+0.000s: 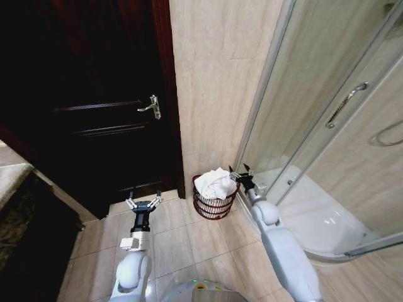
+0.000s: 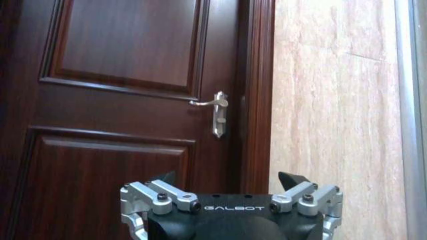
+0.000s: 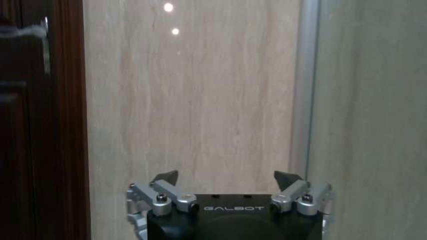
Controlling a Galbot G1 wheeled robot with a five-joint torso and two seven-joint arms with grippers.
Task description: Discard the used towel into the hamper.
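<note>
Towel (image 1: 215, 182) sat heaped in the hamper (image 1: 214, 205) by the far wall, drop looked done, so I had the right gripper (image 1: 240, 173) spread empty just right of it, left gripper (image 1: 144, 201) spread, idle near the door (image 1: 94, 94).

"GALBOT" in white on black body of left gripper (image 2: 231, 181); same on right gripper (image 3: 227, 178).

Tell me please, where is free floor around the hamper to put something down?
Bare tiles lie between the hamper and the open left hand, before the dark door. Crowded: the towel fills the hamper, with the open right hand and shower glass close beside.
</note>
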